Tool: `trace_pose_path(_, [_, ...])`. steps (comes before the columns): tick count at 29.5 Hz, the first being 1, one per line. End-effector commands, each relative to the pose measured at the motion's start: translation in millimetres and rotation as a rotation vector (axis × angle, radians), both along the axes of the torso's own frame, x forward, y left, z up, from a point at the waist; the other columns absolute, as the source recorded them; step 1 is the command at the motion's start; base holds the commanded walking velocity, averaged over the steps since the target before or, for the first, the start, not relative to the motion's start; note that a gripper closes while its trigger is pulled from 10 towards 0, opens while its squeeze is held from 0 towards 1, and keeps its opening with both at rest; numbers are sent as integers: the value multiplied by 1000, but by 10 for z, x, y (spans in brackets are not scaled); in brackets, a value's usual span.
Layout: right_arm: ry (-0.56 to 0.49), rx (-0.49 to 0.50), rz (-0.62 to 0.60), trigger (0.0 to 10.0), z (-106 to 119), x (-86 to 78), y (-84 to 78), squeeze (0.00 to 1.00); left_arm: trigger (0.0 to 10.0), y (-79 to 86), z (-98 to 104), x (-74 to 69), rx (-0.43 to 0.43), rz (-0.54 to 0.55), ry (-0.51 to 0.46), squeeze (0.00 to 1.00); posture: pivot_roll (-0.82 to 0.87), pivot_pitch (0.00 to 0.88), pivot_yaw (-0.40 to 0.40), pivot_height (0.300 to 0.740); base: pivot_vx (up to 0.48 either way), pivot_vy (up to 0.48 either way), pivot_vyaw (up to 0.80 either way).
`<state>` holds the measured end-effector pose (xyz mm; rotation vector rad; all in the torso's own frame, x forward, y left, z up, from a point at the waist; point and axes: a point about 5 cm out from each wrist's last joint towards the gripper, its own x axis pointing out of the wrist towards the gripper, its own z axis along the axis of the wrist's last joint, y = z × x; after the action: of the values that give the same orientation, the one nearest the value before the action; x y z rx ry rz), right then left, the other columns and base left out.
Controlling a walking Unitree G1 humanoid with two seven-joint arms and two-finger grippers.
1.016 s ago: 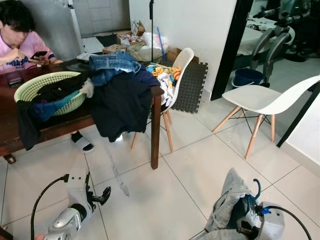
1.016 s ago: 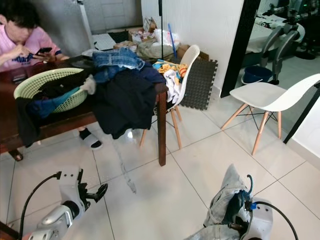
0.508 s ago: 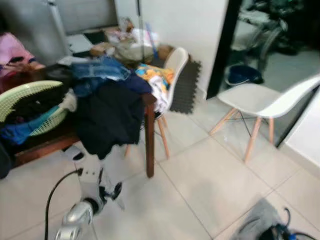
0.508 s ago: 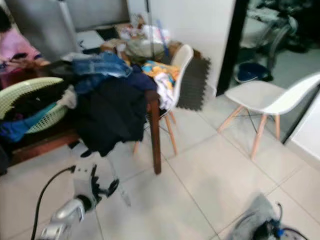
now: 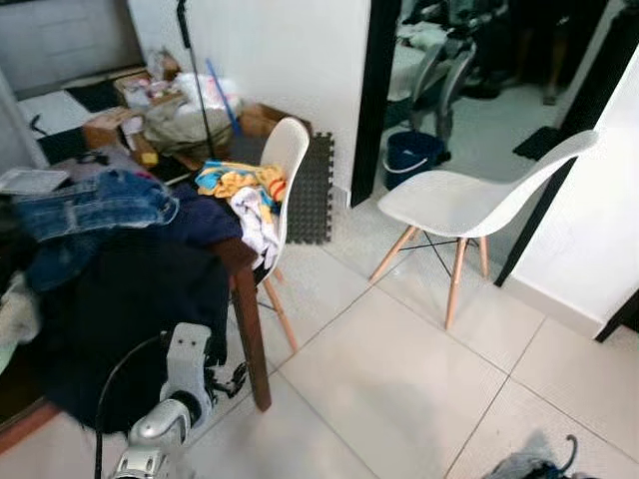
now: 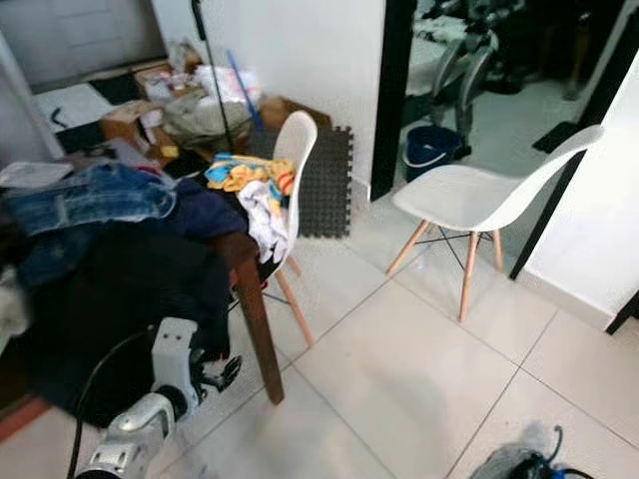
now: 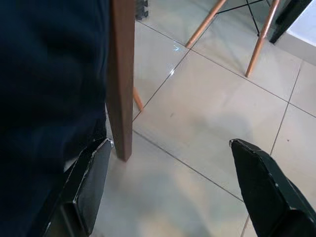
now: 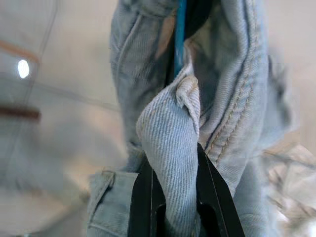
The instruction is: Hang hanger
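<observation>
Right wrist view: the right pincer (image 8: 180, 197) is clamped on jeans (image 8: 197, 98) draped over a blue hanger (image 8: 179, 34); denim could slide off. Left pincer (image 7: 168, 182), fingers apart, hangs beside the desk (image 5: 240, 261) corner leg and could snag dark cloth (image 5: 120, 309).

Pale blue denim garment (image 8: 227, 94), teal hanger (image 8: 179, 37), black fingers (image 8: 143, 202), white chair (image 5: 469, 195).

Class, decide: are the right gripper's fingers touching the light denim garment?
Touching. In the right wrist view, the right gripper is clamped on a fold of the denim garment, beside the blue hanger.
</observation>
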<state>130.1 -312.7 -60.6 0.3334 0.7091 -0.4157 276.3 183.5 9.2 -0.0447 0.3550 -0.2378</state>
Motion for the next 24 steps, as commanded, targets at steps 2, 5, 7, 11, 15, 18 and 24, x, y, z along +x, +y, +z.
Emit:
trace_pose_path(2, [-33,24,-10,10000,-3,63,53,0,10000,3,-92,-76,6,-28,47,0,-65,65,12,740,480,0,-800])
trace_pose_path(5, [-64,17,5,10000,17,113,71,0,10000,-38,-96,-77,6,-63,50,0,-66,65,13,740,425,0,-800])
trace_pose_path(7, [-69,16,8,10000,21,120,73,0,10000,-41,-95,-77,7,-65,48,0,-66,65,13,740,405,0,-800])
trace_pose_path(11, [-79,12,9,10000,29,128,68,0,10000,-53,-93,-77,-6,-77,51,0,-66,66,14,740,387,0,-800])
trace_pose_path(15, [-82,14,7,10000,28,127,68,0,10000,-89,-90,-84,-12,-117,46,0,-65,68,13,740,87,0,-800])
trace_pose_path(18, [-84,16,4,10000,27,127,69,0,10000,-112,-88,-89,-18,-139,41,0,-67,68,14,740,0,0,-800])
trace_pose_path(24, [-85,16,1,10000,25,125,72,0,10000,-107,-102,-88,-24,-134,52,0,-68,67,16,740,0,0,-800])
